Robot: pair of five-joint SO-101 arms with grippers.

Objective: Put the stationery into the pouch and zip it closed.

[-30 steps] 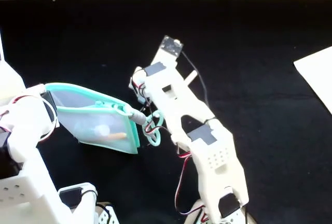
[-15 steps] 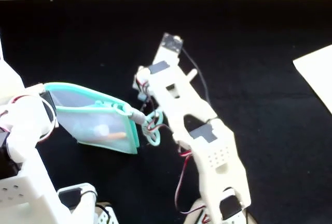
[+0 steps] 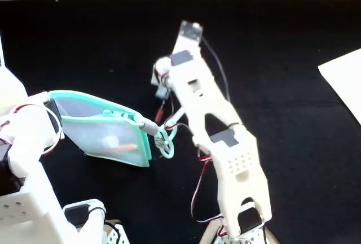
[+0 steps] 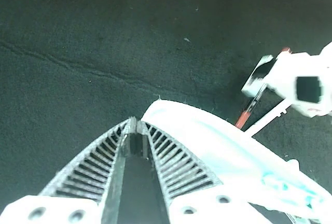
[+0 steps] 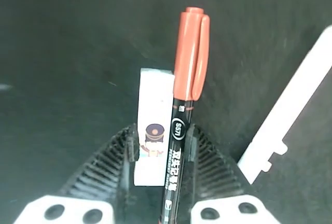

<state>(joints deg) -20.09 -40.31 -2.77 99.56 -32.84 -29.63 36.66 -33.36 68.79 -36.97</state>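
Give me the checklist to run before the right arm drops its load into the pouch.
1. Left gripper shut on the pouch: ok.
2. Right gripper clamping pen and eraser together: ok.
3. Pen and eraser above the pouch mouth: not ok; they hang off to the side, past its zipper-pull end.
4. Pouch mouth open wide enough: cannot tell.

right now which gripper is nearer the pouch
Left. The left gripper grips one end of the pouch; the right gripper, holding a red pen and an eraser, is beyond its zip end, apart from it.
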